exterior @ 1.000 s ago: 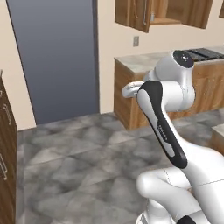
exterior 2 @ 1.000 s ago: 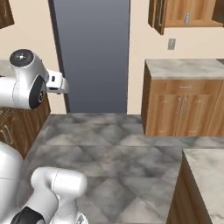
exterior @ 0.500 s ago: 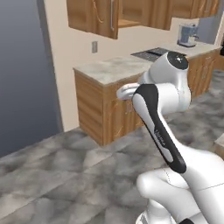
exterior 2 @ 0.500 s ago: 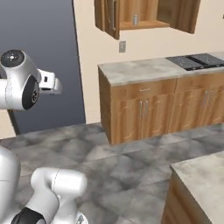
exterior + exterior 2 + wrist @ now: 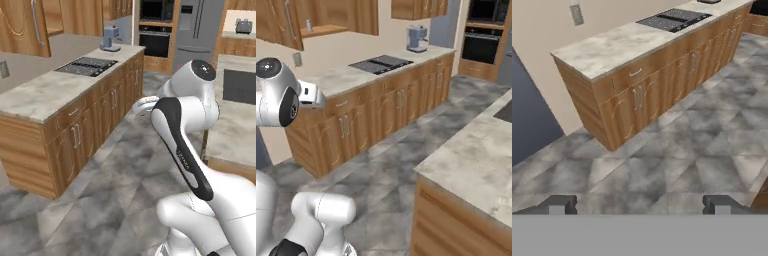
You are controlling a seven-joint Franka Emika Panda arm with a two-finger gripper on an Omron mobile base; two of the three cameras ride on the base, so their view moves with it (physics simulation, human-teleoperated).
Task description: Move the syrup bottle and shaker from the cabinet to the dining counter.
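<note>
shaker [image 5: 308,25]: tiny grey tube on the open wall cabinet [image 5: 331,20] shelf
cabinet: brown wood, long silver handle
gripper [image 5: 639,202]: two dark tips far apart, holding nothing
floor [image 5: 677,150]: grey stone tiles

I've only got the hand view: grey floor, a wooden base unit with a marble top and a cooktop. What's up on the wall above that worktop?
Observer: In the right base view, a wooden wall cabinet hangs there with its door swung open.
Operator: Anything on its shelf?
Observer: A small grey shaker stands on the shelf, near the open door.
Operator: And what's at the far end of the worktop, past the cooktop?
Observer: A blue-grey coffee machine against the wall.
</note>
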